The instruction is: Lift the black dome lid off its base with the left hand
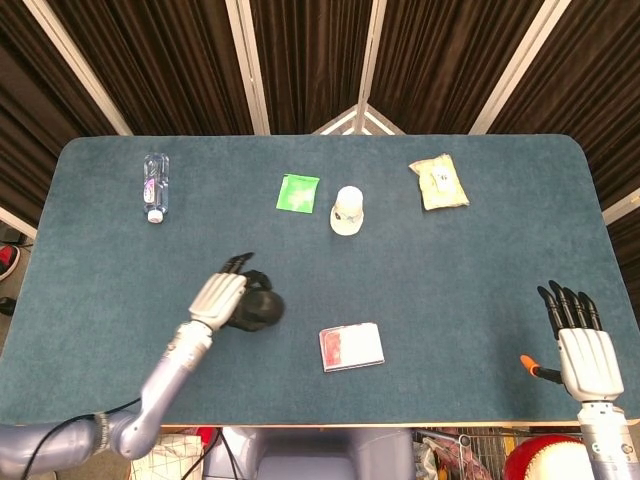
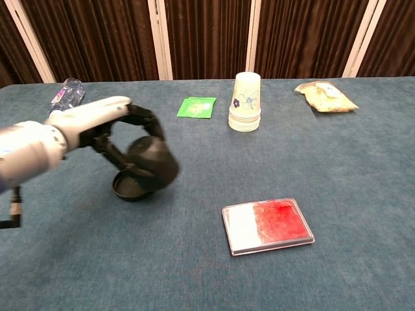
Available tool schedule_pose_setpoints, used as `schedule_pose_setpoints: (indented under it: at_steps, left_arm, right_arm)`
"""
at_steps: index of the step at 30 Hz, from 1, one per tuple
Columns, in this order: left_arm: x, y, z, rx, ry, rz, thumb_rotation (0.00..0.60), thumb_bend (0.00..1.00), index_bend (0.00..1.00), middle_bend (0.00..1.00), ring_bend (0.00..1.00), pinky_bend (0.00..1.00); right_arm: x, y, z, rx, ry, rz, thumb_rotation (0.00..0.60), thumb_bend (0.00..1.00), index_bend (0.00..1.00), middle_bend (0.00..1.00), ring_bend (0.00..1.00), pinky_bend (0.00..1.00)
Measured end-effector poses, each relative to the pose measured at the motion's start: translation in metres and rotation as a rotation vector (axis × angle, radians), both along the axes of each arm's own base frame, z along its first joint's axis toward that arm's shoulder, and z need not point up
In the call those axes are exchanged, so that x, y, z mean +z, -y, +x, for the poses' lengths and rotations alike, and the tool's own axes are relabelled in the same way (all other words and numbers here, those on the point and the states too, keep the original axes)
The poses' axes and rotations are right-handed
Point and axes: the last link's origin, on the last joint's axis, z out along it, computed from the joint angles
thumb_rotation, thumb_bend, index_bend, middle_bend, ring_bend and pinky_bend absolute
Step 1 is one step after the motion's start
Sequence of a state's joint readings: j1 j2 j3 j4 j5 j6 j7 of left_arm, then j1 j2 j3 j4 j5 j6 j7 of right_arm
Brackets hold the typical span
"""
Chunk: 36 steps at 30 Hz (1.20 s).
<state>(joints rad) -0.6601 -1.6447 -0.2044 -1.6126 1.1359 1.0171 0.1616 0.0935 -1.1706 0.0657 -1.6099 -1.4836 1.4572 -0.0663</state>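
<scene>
My left hand (image 2: 107, 126) (image 1: 222, 296) grips the black dome lid (image 2: 154, 162) (image 1: 262, 309), its fingers curled over the top. The lid is raised and tilted to the right, off its round black base (image 2: 128, 186), which sits on the table just left of and below it. In the head view the base is hidden under the hand and lid. My right hand (image 1: 582, 343) hovers level above the table's front right corner, fingers straight and spread, holding nothing; the chest view does not show it.
A red and white card case (image 2: 267, 225) lies right of the lid. Further back stand stacked paper cups (image 2: 245, 102), a green packet (image 2: 196, 107), a snack bag (image 2: 324, 96) and a lying water bottle (image 1: 155, 186). The orange tip is part of my right hand's thumb.
</scene>
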Motion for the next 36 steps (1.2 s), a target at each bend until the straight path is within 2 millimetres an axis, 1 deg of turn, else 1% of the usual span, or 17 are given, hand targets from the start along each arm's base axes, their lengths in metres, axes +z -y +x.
schedule_pose_setpoints:
  at_steps: [1,4,8,12,15,17,20,24,28,32,34,36]
  left_arm:
    - [-0.006,0.001,0.007,-0.016,0.032,-0.009,0.600,0.33,0.49,0.38,0.00,0.00]
    - [-0.020,0.002,0.019,-0.043,0.059,-0.016,0.600,0.33,0.48,0.37,0.00,0.00]
    - [-0.036,0.002,0.026,-0.037,0.049,-0.022,0.600,0.33,0.48,0.35,0.00,0.00]
    - [-0.051,0.001,0.033,-0.028,0.026,-0.029,0.600,0.33,0.45,0.31,0.00,0.00]
    - [-0.062,0.000,0.037,-0.034,-0.011,-0.025,0.600,0.32,0.39,0.27,0.00,0.00]
    - [-0.067,0.002,0.041,-0.048,-0.042,-0.022,0.600,0.30,0.34,0.22,0.00,0.00]
    - [-0.070,0.003,0.043,-0.058,-0.093,-0.015,0.600,0.26,0.22,0.12,0.00,0.00]
    - [-0.069,0.006,0.048,-0.066,-0.142,-0.012,0.600,0.22,0.12,0.03,0.00,0.00]
    - [-0.060,0.009,0.055,-0.083,-0.144,-0.002,0.600,0.20,0.08,0.00,0.00,0.00]
    - [-0.047,0.012,0.060,-0.102,-0.137,0.015,0.600,0.20,0.09,0.01,0.00,0.00]
    - [-0.036,0.014,0.063,-0.117,-0.129,0.033,0.600,0.21,0.11,0.05,0.00,0.00]
    - [-0.019,0.018,0.062,-0.138,-0.136,0.076,0.600,0.22,0.16,0.09,0.00,0.00]
  right_arm:
    - [0.000,0.000,0.000,0.000,0.000,0.001,0.600,0.15,0.04,0.02,0.03,0.05]
    - [-0.001,0.001,-0.001,-0.002,0.000,0.002,0.600,0.15,0.04,0.02,0.03,0.05]
    - [0.001,0.001,-0.002,-0.002,0.003,-0.003,0.600,0.15,0.04,0.02,0.03,0.05]
    - [0.001,0.000,-0.002,-0.002,0.002,-0.006,0.600,0.15,0.04,0.02,0.03,0.05]
    - [0.002,0.000,-0.003,-0.005,0.001,-0.006,0.600,0.15,0.04,0.02,0.03,0.05]
    - [0.002,0.000,-0.003,-0.005,0.004,-0.006,0.600,0.15,0.04,0.02,0.03,0.05]
    - [0.003,-0.001,-0.003,-0.004,0.007,-0.007,0.600,0.15,0.04,0.02,0.03,0.05]
    - [0.003,-0.001,-0.002,-0.001,0.006,-0.008,0.600,0.15,0.04,0.02,0.03,0.05]
    - [0.003,-0.001,-0.002,0.000,0.008,-0.006,0.600,0.15,0.04,0.02,0.03,0.05]
    - [0.002,-0.001,-0.002,0.000,0.006,-0.003,0.600,0.15,0.04,0.02,0.03,0.05]
    - [0.002,-0.001,-0.002,0.002,0.004,-0.001,0.600,0.15,0.04,0.02,0.03,0.05]
    - [0.001,-0.001,-0.001,0.004,0.003,-0.001,0.600,0.15,0.04,0.02,0.03,0.05]
